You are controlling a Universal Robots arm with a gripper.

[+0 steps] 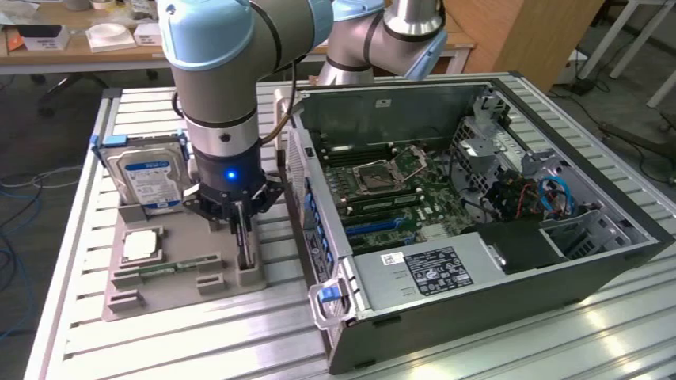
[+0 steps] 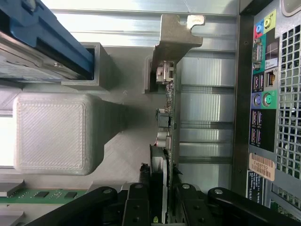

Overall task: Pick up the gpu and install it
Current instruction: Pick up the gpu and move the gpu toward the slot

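The gpu (image 1: pixel 246 247) stands on edge in a slot at the grey tray's (image 1: pixel 180 305) side nearest the computer case. In the wrist view the gpu (image 2: pixel 167 120) appears edge-on as a thin dark card, with its silvery end bracket (image 2: pixel 176 35) at the far end. My gripper (image 1: pixel 244 228) points straight down over the card. Its black fingers (image 2: pixel 137 200) sit tight against both faces of the card, so the gripper (image 2: pixel 162 195) is shut on it. The card still rests in its tray slot.
The open computer case (image 1: pixel 476 198) lies just beside the tray, its rear port panel (image 2: pixel 263 94) close to the card. On the tray are a silver hard drive (image 1: pixel 148 170), a processor chip (image 1: pixel 141 244), a green memory stick (image 2: pixel 42 194) and a grey holder block (image 2: pixel 51 132).
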